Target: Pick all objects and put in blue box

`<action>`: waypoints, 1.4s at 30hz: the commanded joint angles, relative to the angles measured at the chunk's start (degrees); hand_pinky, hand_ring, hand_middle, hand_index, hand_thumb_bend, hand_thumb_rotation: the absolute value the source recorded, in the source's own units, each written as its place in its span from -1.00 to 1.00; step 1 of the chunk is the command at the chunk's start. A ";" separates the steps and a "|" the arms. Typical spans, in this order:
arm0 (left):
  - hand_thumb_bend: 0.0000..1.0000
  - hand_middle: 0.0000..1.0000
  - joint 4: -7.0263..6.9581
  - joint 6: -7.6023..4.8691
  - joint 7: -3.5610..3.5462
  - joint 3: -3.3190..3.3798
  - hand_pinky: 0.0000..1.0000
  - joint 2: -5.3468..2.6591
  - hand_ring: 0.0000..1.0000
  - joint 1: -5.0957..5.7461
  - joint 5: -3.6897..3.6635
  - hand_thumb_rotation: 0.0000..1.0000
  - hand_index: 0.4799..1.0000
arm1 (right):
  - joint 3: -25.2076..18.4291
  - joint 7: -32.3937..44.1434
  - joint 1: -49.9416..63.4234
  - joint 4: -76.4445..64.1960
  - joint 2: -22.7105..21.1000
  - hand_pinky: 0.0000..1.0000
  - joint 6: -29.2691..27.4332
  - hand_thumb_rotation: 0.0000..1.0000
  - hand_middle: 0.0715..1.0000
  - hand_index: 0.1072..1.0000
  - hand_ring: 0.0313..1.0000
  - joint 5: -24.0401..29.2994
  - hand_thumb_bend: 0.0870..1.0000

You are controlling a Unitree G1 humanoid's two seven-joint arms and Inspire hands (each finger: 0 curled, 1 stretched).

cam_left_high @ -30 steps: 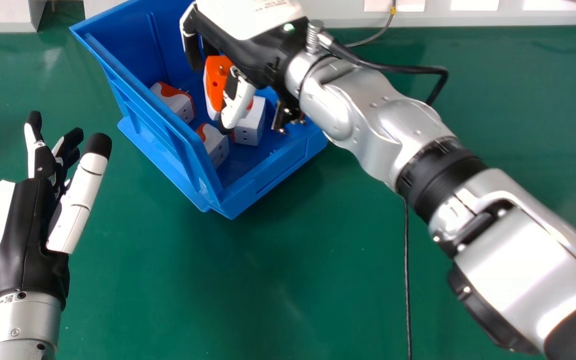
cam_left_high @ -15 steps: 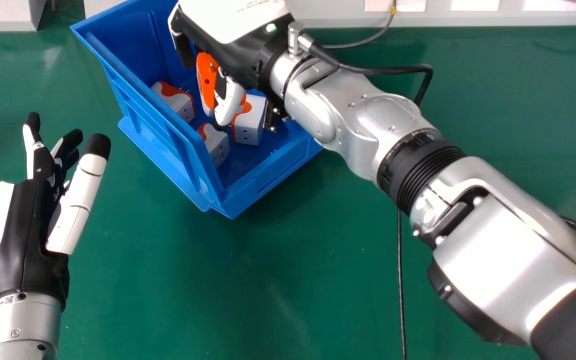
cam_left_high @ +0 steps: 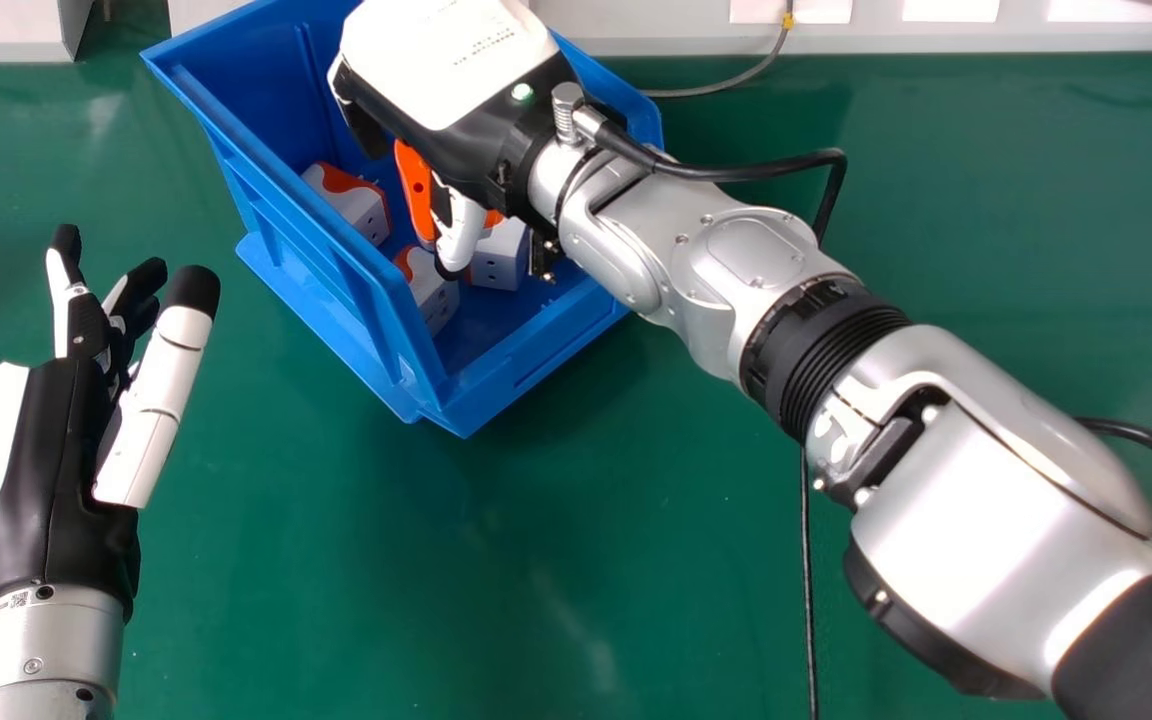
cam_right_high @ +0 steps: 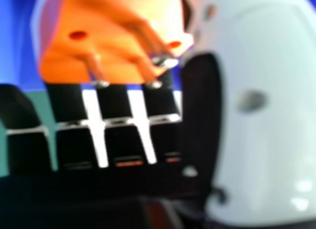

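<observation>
Over the blue box (cam_left_high: 376, 300) in the head view is my right hand (cam_left_high: 466, 130), its fingers and thumb closed on an orange and white plug adapter (cam_left_high: 416, 190). In the right hand view the orange adapter (cam_right_high: 98, 36), with its metal pins, lies between the dark fingers of my right hand (cam_right_high: 118, 105) and its thumb. Inside the box rest white and orange adapters: one at the left (cam_left_high: 348, 203), another nearer the front (cam_left_high: 431, 288), and one (cam_left_high: 501, 255) partly hidden by my right hand. My left hand (cam_left_high: 61, 440) is open over the table at the left.
The green table (cam_left_high: 436, 580) surrounds the box. A black cable (cam_left_high: 808, 600) runs toward the table's near edge beneath my right forearm. Along the back stands a light grey panel (cam_left_high: 936, 35), with a thin grey cable (cam_left_high: 736, 82) in front.
My right hand has moved left in the box with the adapter and, most recently, slightly toward the near side. The left hand has stayed in place.
</observation>
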 commanded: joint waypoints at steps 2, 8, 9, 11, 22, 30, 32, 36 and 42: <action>0.44 0.87 -1.63 -0.63 0.20 -0.19 0.76 0.13 0.90 0.18 0.28 0.69 0.75 | -2.41 -1.29 -0.95 -0.26 0.39 -0.46 0.17 -1.00 -0.16 -0.09 -0.34 2.78 -0.06; 0.45 0.87 -1.65 -0.77 0.15 -0.19 0.76 0.22 0.90 0.20 0.27 0.70 0.75 | -1.96 1.61 -0.09 -0.55 -0.06 -0.34 0.90 -1.00 -0.07 -0.10 -0.21 3.16 -0.09; 0.46 0.87 -1.63 -0.83 0.12 -0.14 0.76 0.25 0.90 0.22 0.23 0.70 0.75 | -0.73 1.36 -0.13 -0.54 -0.44 -0.14 0.91 -0.90 0.14 0.09 0.03 2.06 -0.08; 0.46 0.87 -1.74 -0.77 0.16 -0.25 0.76 0.25 0.90 0.21 0.36 0.70 0.75 | 0.80 1.05 -0.19 -0.48 -1.01 0.04 0.83 -0.78 0.31 0.27 0.22 0.57 -0.08; 0.47 0.88 -0.83 -1.43 -0.01 -0.44 0.76 0.30 0.90 -0.21 0.28 0.71 0.75 | 3.62 -0.08 1.08 -0.79 -1.50 0.93 3.67 0.00 0.95 0.95 0.95 -1.94 -0.06; 0.43 0.89 -0.44 -1.66 -0.14 -0.49 0.78 0.34 0.91 -0.59 0.25 0.71 0.77 | 3.59 -0.65 1.44 -0.84 -1.82 0.99 4.54 0.10 0.99 0.99 0.99 -1.82 -0.07; 0.42 0.89 -0.13 -1.73 -0.09 -0.43 0.78 0.38 0.91 -0.71 0.31 0.71 0.77 | 3.21 -0.74 1.57 -1.01 -2.05 0.99 4.68 0.11 1.00 1.00 1.00 -1.46 -0.07; 0.44 0.90 0.10 -1.49 -0.03 -0.53 0.78 0.38 0.91 -1.04 0.46 0.71 0.78 | 2.56 -1.16 2.06 -1.65 -2.61 1.00 4.88 0.13 1.00 1.00 1.00 -0.96 -0.08; 0.44 0.90 0.81 -1.26 -0.21 -0.31 0.78 0.44 0.91 -1.68 0.02 0.71 0.78 | -1.83 -2.45 5.91 -7.50 -5.50 1.00 3.52 0.13 1.00 1.00 1.00 2.72 -0.11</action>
